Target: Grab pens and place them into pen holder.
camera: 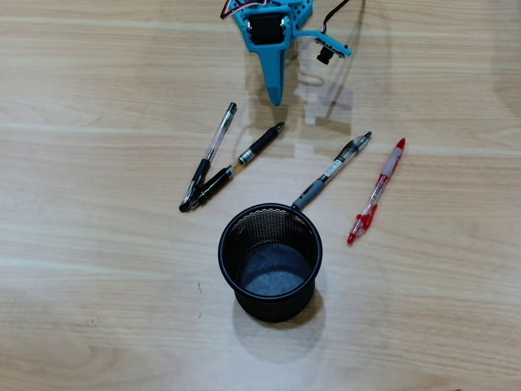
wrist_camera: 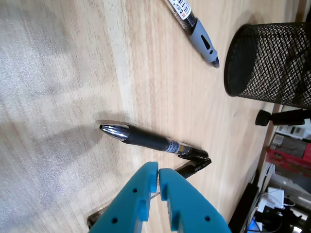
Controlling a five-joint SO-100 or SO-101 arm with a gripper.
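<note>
Blue claw hangs pinched closed and empty above the desk. Four pens lie flat around the upright mesh pen holder, none inside it.

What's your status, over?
Claw shut, empty, above table. Four pens on table, none in holder. Nothing blocking.

Matt wood-grain table, black wire-mesh holder, glossy plastic pens, smooth blue plastic gripper.
</note>
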